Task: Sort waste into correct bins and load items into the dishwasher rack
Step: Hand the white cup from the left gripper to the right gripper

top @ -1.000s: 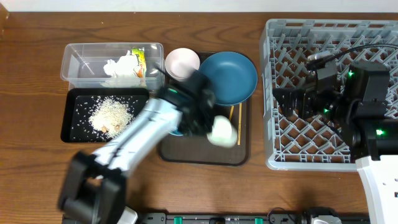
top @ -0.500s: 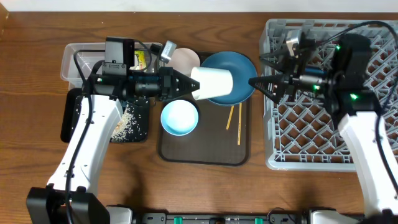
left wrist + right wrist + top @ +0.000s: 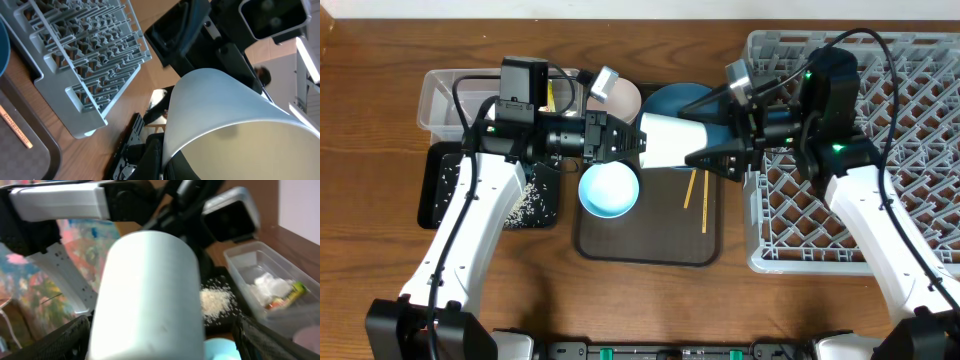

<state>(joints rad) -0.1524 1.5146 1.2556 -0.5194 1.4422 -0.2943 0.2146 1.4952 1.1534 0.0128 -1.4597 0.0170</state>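
Overhead: small white cup (image 3: pixel 672 142) hangs over the brown tray (image 3: pixel 642 242), between both arms.
Left gripper (image 3: pixel 633 143) pinches its rim; right gripper (image 3: pixel 706 136) stands wide apart round its base — light, hard, smooth, maybe slippery — squeeze its sides.

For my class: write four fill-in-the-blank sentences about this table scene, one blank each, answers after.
1. The left claw grips the cup, whose colour is ___.
2. The right claw stands ___ around the cup's base.
3. The rice grains lie in a shallow tray whose colour is ___.
4. The chopsticks lie on the brown tray beside the small bowl, which is light ___.
Answers: white, open, black, blue.
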